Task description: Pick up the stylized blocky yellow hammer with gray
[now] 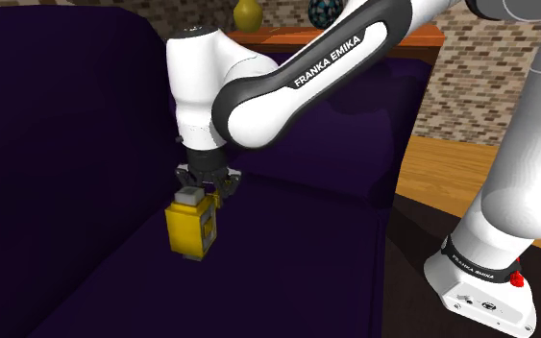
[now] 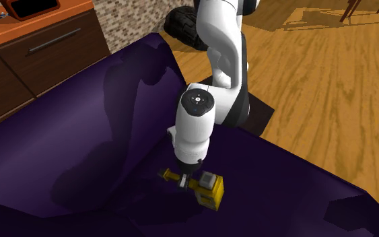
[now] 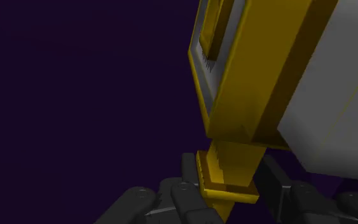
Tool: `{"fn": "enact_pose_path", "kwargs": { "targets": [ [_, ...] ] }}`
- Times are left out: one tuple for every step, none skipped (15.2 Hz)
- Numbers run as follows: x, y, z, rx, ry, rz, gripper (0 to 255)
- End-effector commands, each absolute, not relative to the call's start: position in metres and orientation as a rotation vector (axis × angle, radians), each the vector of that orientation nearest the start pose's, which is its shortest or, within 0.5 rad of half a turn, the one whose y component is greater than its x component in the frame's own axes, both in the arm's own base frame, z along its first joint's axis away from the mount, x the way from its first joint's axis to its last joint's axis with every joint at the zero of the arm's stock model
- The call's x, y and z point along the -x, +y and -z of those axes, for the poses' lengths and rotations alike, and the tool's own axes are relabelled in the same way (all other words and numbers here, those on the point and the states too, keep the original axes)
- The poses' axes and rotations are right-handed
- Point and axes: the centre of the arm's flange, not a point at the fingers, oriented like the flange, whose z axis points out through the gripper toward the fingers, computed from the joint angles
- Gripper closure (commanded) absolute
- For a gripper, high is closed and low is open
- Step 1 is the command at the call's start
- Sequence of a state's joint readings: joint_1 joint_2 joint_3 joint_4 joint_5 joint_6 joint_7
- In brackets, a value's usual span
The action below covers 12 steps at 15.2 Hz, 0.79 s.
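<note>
A deep purple upholstered sofa [image 1: 307, 240] is the carrying surface, its broad seat lying below a tall backrest. It stands on a light wooden plank floor [image 2: 329, 94]. Around the middle of the seat is a blocky yellow hammer with grey faces [image 1: 190, 229]; whether it touches the cushion cannot be told.

Your arm [image 1: 258, 106] was white, built of rounded links with dark grey joints, and one dark band read "FRANKA EMIKA" in white lettering [image 1: 327, 62]. Its white base [image 1: 479, 293] carried a small red knob [image 1: 518, 279]. Your gripper [image 3: 229, 178] was black with silver-grey parts.
</note>
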<state>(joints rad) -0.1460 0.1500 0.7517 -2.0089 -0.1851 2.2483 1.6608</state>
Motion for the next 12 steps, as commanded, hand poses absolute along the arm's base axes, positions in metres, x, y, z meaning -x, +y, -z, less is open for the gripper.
{"fn": "enact_pose_path", "kwargs": {
  "targets": [
    [-0.494,0.322,-0.424,2.693,1.404,0.156,255],
    [-0.494,0.322,-0.430,2.693,1.404,0.156,255],
    [-0.494,0.322,-0.435,2.693,1.404,0.156,255],
    [-0.494,0.322,-0.440,2.693,1.404,0.156,255],
    [-0.494,0.322,-0.445,2.693,1.404,0.156,255],
    [-0.494,0.322,-0.451,2.693,1.404,0.156,255],
    [-0.494,0.322,-0.456,2.693,1.404,0.156,255],
    [-0.494,0.322,-0.461,2.693,1.404,0.156,255],
    [-0.494,0.322,-0.466,2.693,1.404,0.156,255],
    [-0.494,0.322,-0.472,2.693,1.404,0.156,255],
    [-0.494,0.322,-0.473,2.693,1.404,0.156,255],
    [-0.494,0.322,-0.473,2.693,1.404,0.156,255]
  ]
}}
